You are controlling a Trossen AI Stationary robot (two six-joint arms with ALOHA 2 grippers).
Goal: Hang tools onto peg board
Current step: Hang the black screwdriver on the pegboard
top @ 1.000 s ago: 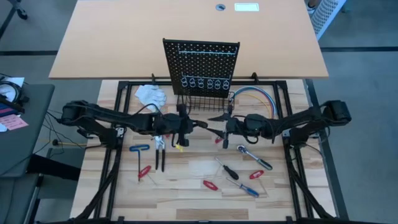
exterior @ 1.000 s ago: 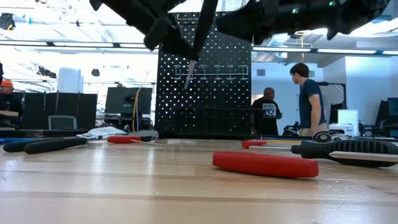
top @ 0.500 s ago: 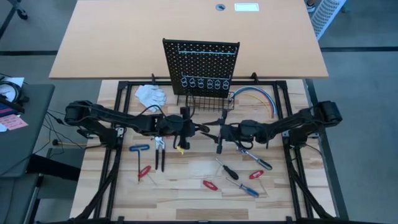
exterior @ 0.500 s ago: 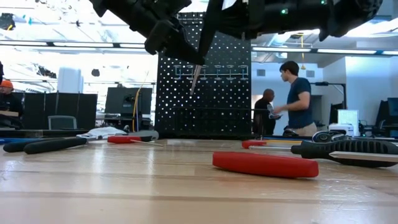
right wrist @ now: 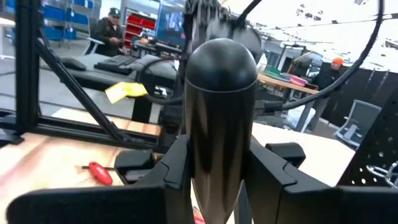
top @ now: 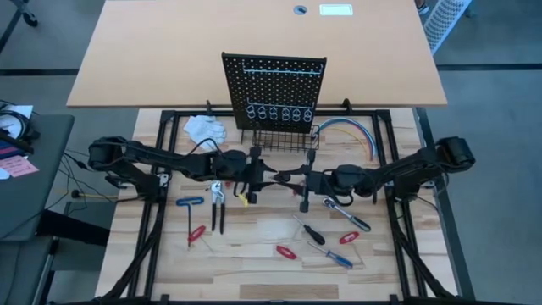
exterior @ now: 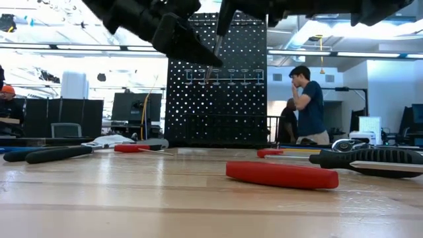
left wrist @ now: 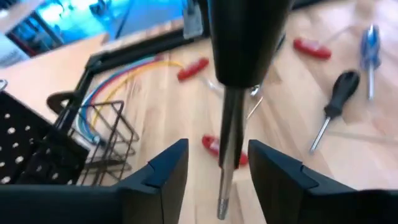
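- Right gripper (right wrist: 211, 180) clamped on black screwdriver handle (right wrist: 219, 93), mid-air before the board.
- Left gripper (left wrist: 217, 168) spread, shaft (left wrist: 229, 149) between fingers, untouched.
- Handover judged unfinished; next, closing the left gripper on the shaft and opening the right.

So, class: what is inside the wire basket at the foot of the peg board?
The basket looks empty: only its wires show from above. The low view sees nothing in it either. Its front edge, clear of the arms, shows.

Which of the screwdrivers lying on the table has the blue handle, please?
The blue-handled screwdriver lies nearest the table's front edge, right of centre, just in front of the black-handled screwdriver; the short ones beside it are red-handled.
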